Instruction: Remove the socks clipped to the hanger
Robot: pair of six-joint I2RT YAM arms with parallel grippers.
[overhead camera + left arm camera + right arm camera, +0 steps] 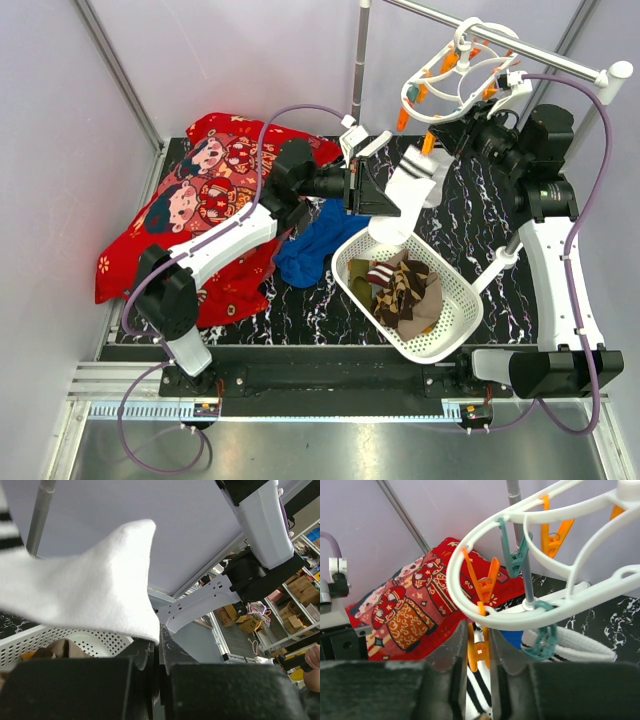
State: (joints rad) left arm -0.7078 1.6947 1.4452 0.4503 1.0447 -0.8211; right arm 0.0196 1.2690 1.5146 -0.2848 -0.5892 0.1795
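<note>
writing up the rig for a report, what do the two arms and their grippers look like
Both the left arm and right arm have white moulded link shells between chunky black joints and black bases. A purple cable loops along each. The fingers are matt black blocks. No markings show.

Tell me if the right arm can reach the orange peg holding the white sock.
Likely yes: the right gripper sits around the orange peg, nothing between them; the left gripper pinches the white sock.
</note>
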